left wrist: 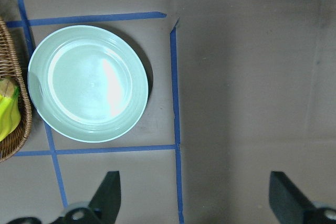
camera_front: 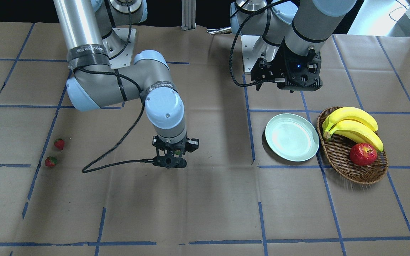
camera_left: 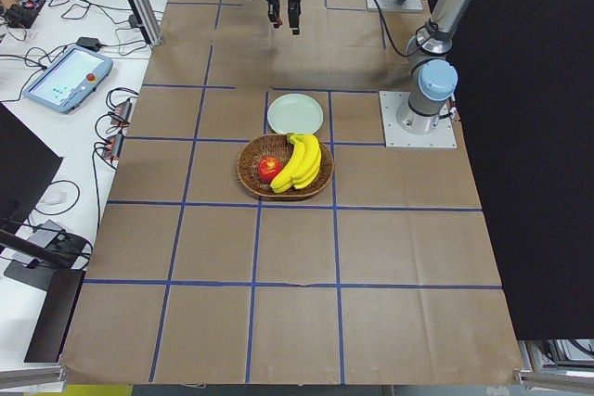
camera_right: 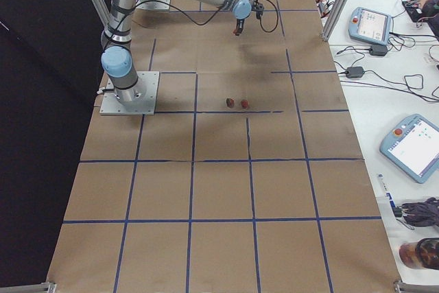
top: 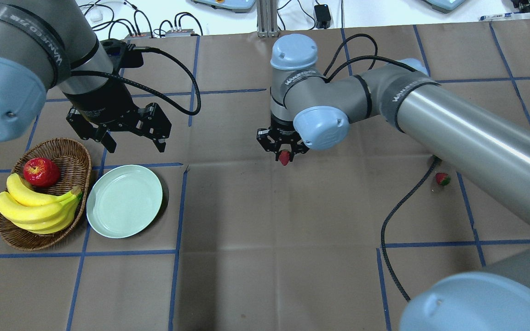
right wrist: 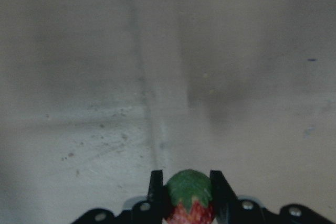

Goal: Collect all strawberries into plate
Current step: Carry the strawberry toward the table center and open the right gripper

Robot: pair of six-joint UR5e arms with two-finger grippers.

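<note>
The pale mint-green plate lies empty on the table beside the basket; it also shows in the front view and the left wrist view. My right gripper is shut on a strawberry and holds it above the table's middle, well right of the plate; the berry's green top shows between the fingers in the right wrist view. Two more strawberries lie on the table on my far right. My left gripper is open and empty, hovering just beyond the plate.
An oval wicker basket holding bananas and a red apple stands left of the plate. The right arm's black cable hangs near the table. Blue tape lines mark the brown paper cover.
</note>
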